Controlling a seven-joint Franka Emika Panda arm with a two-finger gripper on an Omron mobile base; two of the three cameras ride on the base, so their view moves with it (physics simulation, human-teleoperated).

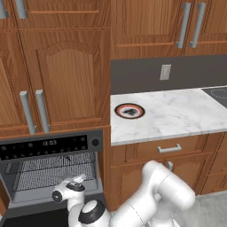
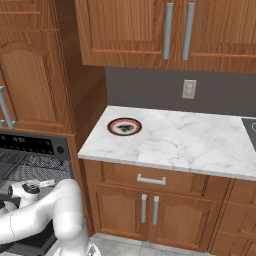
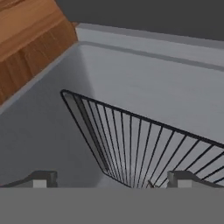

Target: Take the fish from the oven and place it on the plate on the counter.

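Observation:
The black oven (image 1: 48,146) stands open at the lower left, its wire racks (image 1: 53,170) bare to view. A tiny dark speck (image 1: 68,158) on the upper rack may be the fish; it is too small to tell. My gripper (image 3: 113,179) is open at the oven mouth, fingertips wide apart with nothing between them. It looks into the grey cavity over a rack corner (image 3: 131,144). The plate (image 1: 129,111) (image 2: 124,126), orange-rimmed with a dark pattern, sits on the white marble counter (image 1: 177,111) near its left end.
Wooden cabinets (image 1: 66,75) rise above the oven and hang over the counter. A black cooktop (image 1: 217,95) lies at the counter's far right. Below the counter are a drawer (image 2: 150,179) and cabinet doors. A wall outlet (image 2: 189,89) sits on the grey backsplash.

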